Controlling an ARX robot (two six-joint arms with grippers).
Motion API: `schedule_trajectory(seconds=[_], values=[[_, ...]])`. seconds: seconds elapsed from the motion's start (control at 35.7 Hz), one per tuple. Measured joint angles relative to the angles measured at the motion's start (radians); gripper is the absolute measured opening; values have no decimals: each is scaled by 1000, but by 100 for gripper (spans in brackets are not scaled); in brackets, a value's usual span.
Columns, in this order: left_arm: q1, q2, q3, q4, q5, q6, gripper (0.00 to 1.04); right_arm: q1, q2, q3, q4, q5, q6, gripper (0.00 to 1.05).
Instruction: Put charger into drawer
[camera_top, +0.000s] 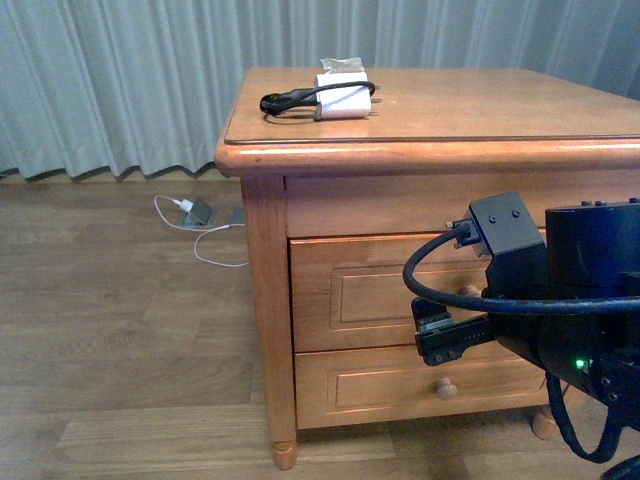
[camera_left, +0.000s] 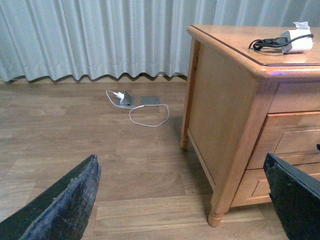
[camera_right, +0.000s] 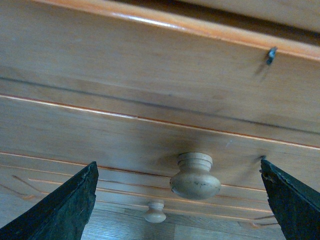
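The charger (camera_top: 343, 97), a white plug adapter with a bundled black cable (camera_top: 288, 101), lies on top of the wooden cabinet, near its back left. It also shows in the left wrist view (camera_left: 295, 41). The upper drawer (camera_top: 380, 290) is closed. My right gripper (camera_top: 450, 335) is open, just in front of the drawer. In the right wrist view its round knob (camera_right: 195, 176) sits between my spread fingers (camera_right: 60, 210), untouched. My left gripper (camera_left: 182, 210) is open and empty, held high out in front of the cabinet's left side.
The lower drawer (camera_top: 400, 385) with its own knob (camera_top: 446, 387) is closed. A white-cabled charger with a grey device (camera_top: 195, 211) lies on the wood floor by the curtain. A cabinet leg (camera_left: 217, 210) stands well away from my left gripper.
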Motion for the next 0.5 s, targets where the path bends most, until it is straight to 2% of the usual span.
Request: schedule_trajectory(seconds=[0.34,0.36,0.5], values=[[0,0,0,0,0,0,98,-18,28,20,3,6,0,96],[0,0,0,0,0,0,98,-19,30,21,3,7,1,95],[0,0,0,0,0,0,98,-19,31,23,3,14,-3,74]])
